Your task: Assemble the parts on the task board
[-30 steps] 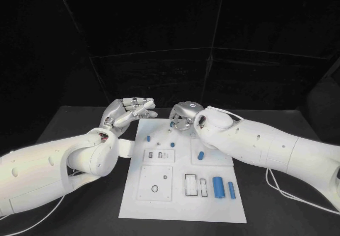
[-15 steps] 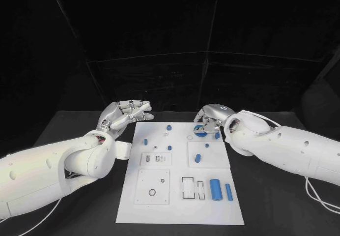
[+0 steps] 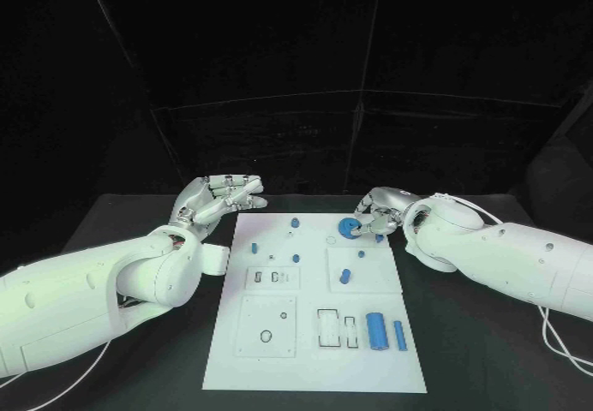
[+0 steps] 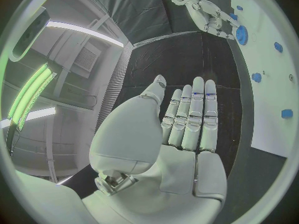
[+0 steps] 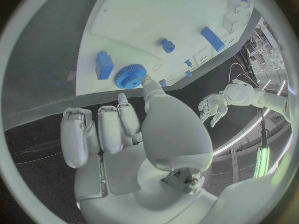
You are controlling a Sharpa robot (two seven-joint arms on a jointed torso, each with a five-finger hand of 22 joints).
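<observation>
Blue toothed gear [image 3: 350, 227] sits flat at the far right of the white board [image 3: 309, 360]. Right hand [image 3: 378, 212] touches its rim, fingers curled and nearly shut. Left hand [image 3: 220, 197] hovers off the board's far left corner, fingers straight and together, empty.

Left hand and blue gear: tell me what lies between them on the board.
In the head view, between the left hand and the blue gear lies bare white board and one small blue peg. The right hand touches the gear.
</observation>
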